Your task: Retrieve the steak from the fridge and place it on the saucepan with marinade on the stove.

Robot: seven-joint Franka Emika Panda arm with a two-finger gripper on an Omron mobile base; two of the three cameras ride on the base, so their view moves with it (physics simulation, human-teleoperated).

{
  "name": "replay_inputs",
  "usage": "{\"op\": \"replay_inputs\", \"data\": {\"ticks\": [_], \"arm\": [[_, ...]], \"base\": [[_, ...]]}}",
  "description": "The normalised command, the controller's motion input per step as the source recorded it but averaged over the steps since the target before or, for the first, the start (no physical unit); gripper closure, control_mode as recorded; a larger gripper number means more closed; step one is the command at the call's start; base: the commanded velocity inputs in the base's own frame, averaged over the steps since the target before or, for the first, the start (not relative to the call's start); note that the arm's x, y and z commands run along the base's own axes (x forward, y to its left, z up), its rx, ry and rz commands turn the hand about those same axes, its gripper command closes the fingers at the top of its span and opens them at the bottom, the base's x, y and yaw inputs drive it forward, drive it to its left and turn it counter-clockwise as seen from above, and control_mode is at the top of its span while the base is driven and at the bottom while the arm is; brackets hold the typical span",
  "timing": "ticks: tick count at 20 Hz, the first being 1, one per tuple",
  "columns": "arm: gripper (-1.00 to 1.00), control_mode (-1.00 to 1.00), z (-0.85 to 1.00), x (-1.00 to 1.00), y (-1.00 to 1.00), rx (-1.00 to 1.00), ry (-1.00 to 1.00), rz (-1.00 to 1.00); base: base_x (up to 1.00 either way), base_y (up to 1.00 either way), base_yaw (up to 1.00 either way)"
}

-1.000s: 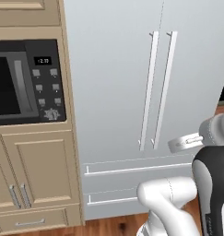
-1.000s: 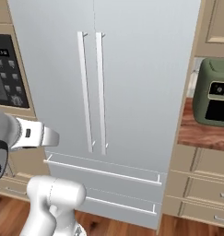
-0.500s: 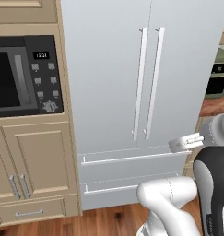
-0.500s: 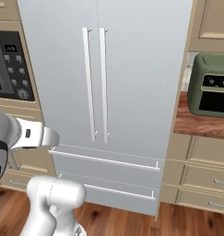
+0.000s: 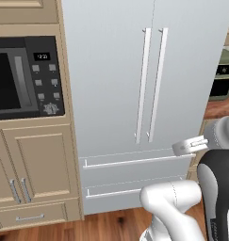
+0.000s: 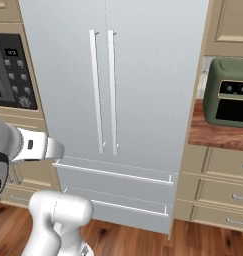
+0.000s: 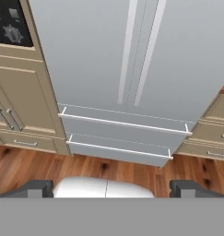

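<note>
The fridge stands shut straight ahead, pale grey, with two long white bar handles side by side at its middle and two lower drawers. It is also in the right base view and the hand view. The steak is hidden behind the closed doors. The saucepan and the stove are out of view. My gripper hangs well back from the fridge, open, its two dark fingertips far apart with nothing between them, looking at the drawers and the wooden floor.
A black built-in microwave sits in beige cabinets left of the fridge. A green toaster oven stands on a wooden counter to the right, above beige drawers. Wood floor lies in front.
The whole picture has shifted as the base drove: the fridge slid left in the left base view and the toaster oven came further in. The folded arm holds its pose.
</note>
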Motion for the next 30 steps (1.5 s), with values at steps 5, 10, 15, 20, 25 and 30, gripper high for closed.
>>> {"op": "replay_inputs", "data": {"ticks": [5, 10, 15, 20, 25, 30], "arm": [[-1.00, -1.00, 0.00, 0.00, 0.00, 0.00, 0.00, 0.00], [-1.00, -1.00, 0.00, 0.00, -0.21, 0.00, -0.01, -0.06], [-1.00, -1.00, 0.00, 0.15, -0.38, 0.00, -0.21, -0.07], [-1.00, -1.00, 0.00, 0.54, -0.23, 0.00, -0.41, 0.00], [-1.00, -1.00, 0.00, 0.66, -0.14, 0.00, -0.44, 0.00], [-1.00, -1.00, 0.00, 0.68, -0.03, 0.00, -0.42, 0.00]], "base": [[0.00, 0.00, 0.00], [0.00, 0.00, 0.00], [0.00, 0.00, 0.00], [0.00, 0.00, 0.00], [0.00, 0.00, 0.00], [0.00, 0.00, 0.00]]}}
